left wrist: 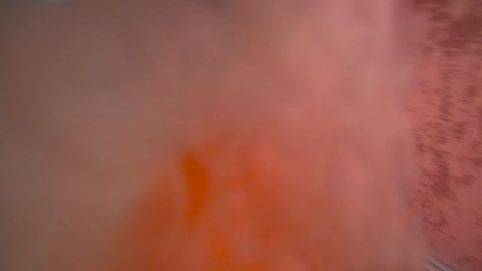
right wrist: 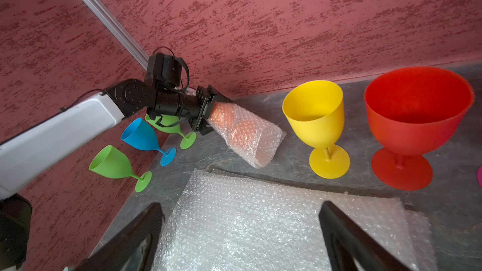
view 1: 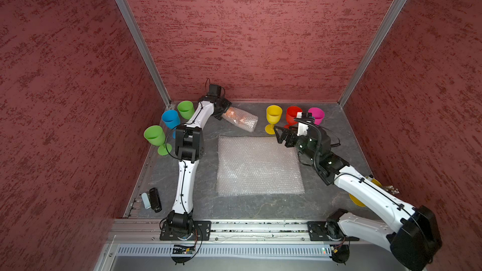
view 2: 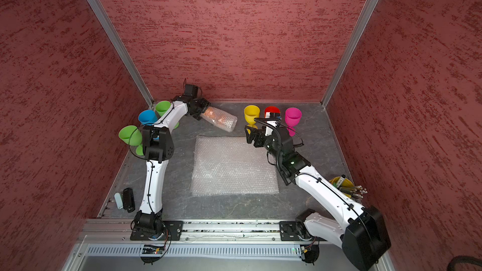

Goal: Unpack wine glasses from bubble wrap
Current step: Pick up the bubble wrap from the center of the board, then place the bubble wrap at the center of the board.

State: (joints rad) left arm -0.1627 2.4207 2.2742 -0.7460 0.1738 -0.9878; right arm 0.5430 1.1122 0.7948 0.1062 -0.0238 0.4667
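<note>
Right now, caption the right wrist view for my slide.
Left claw at one end of the bubble wrap roll, orange glass inside; yellow glass and red glass stand unwrapped nearby.

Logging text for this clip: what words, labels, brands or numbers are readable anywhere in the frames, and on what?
No text can be read in any view.
Pale label on a tool in the yellow cup: too small to read.
Dark device by the table edge: no marking can be made out.
Yellow goblet, red goblet, bubble wrap sheet: plain, no print.
Left wrist view: blurred throughout.
</note>
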